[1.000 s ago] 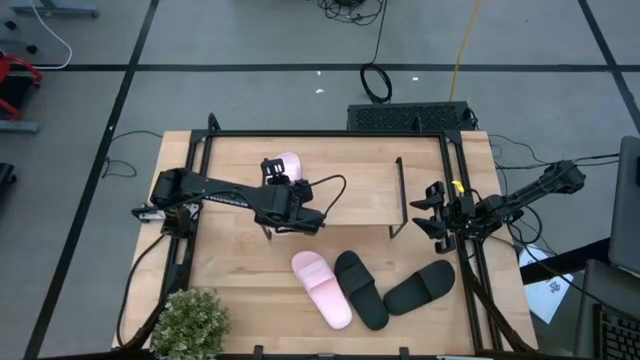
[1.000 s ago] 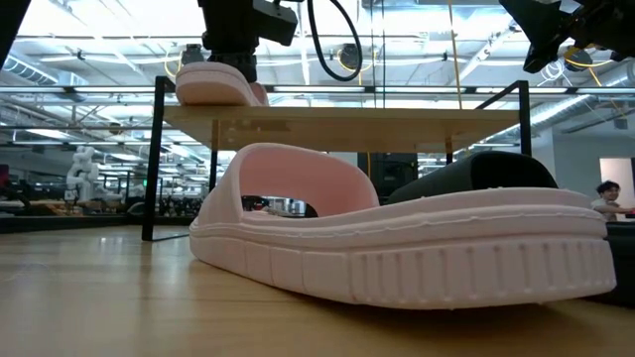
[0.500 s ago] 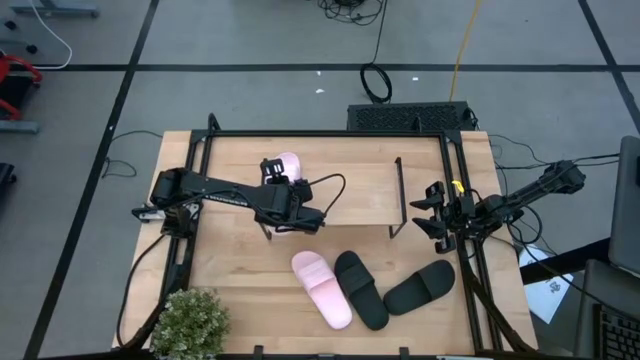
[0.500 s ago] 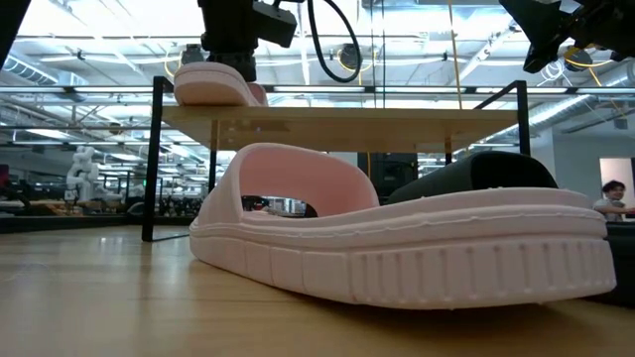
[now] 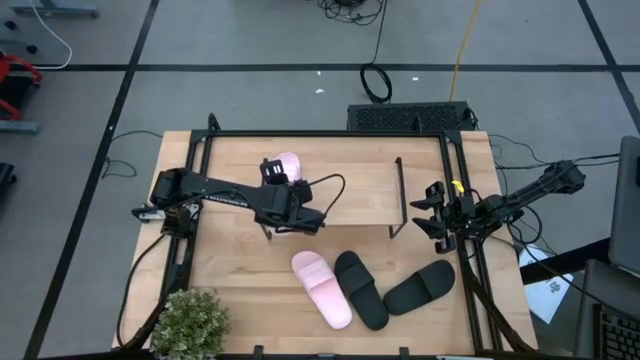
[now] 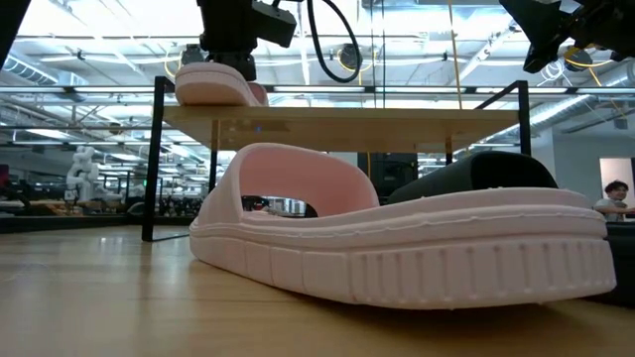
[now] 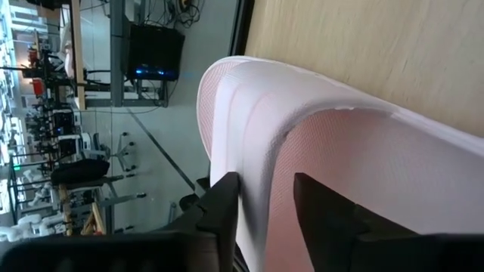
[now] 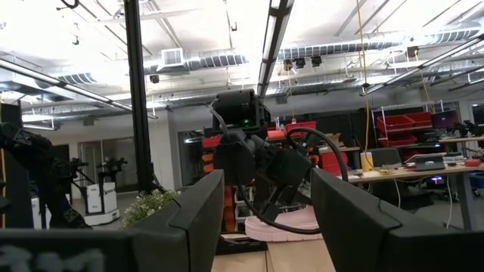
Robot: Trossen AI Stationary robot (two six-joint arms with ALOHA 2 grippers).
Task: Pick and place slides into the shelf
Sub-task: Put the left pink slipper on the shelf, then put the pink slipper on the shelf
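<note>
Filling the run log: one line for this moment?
left gripper: part open around pink slide's strap, on shelf | right gripper: open, idle | three slides on table

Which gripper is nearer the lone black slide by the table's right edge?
Right. The right gripper hovers just above-right of that black slide; the left gripper is across the table, opened around the strap of the pink slide on the shelf.

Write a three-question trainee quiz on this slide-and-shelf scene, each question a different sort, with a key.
1. True or false: the left gripper grips the strap of a pink slide on the shelf.
2. How many slides lie on the table in front of the shelf?
3. Where is the right gripper? A) beside the shelf's right end, empty B) over the plant C) on a black slide

Key: 1 false; 2 three, one pink and two black; 3 A.
</note>
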